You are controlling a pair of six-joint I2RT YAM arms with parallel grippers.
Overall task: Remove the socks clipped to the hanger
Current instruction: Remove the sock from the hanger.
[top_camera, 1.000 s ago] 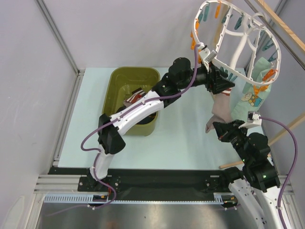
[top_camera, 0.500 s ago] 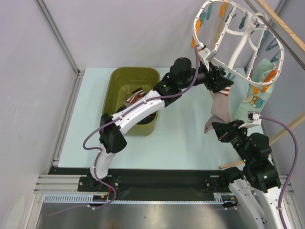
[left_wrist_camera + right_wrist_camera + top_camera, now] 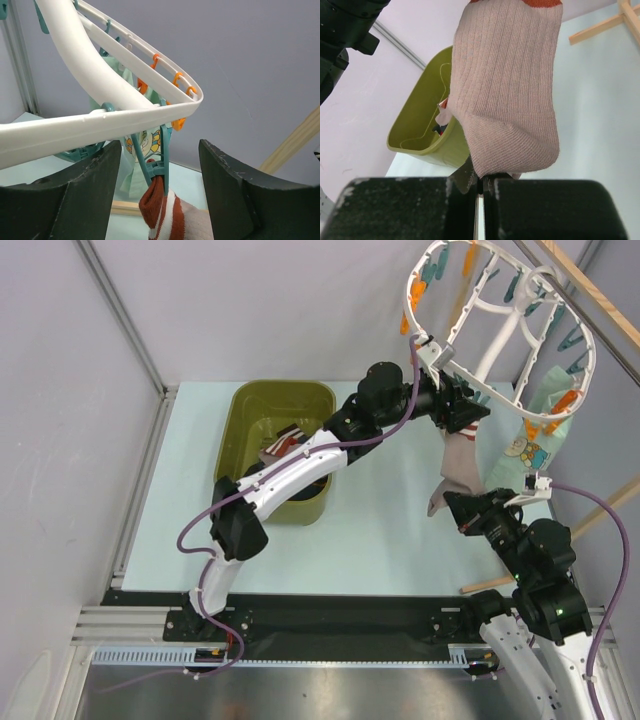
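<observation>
The hanger [image 3: 500,330] hangs tilted above the far right corner of the counter [image 3: 380,530], under a wooden rack [image 3: 590,290]. A pinkish sock [image 3: 462,468] with a red-and-white striped cuff dangles from a teal peg [image 3: 152,160] on the hanger's near rim. Its cuff is pinched in the peg and its foot points down toward the counter's near edge.

The left fingers [image 3: 468,412] stand apart just below the rim, one on each side of the peg and the cuff. In the left wrist view neither finger touches peg or sock.

The right fingers [image 3: 455,508] are together, clamped on the sock's heel, so the fabric stretches between peg and fingers.

A mint sock [image 3: 530,440] with a bear print is clipped on the hanger's right side, beyond the pinkish one. Orange and teal pegs dangle around the rest of the rim.

The tub [image 3: 240,440] sits toward the far edge, left of the hanger and well apart from it. It holds more socks [image 3: 285,440], one striped; the left arm passes over its right side.
</observation>
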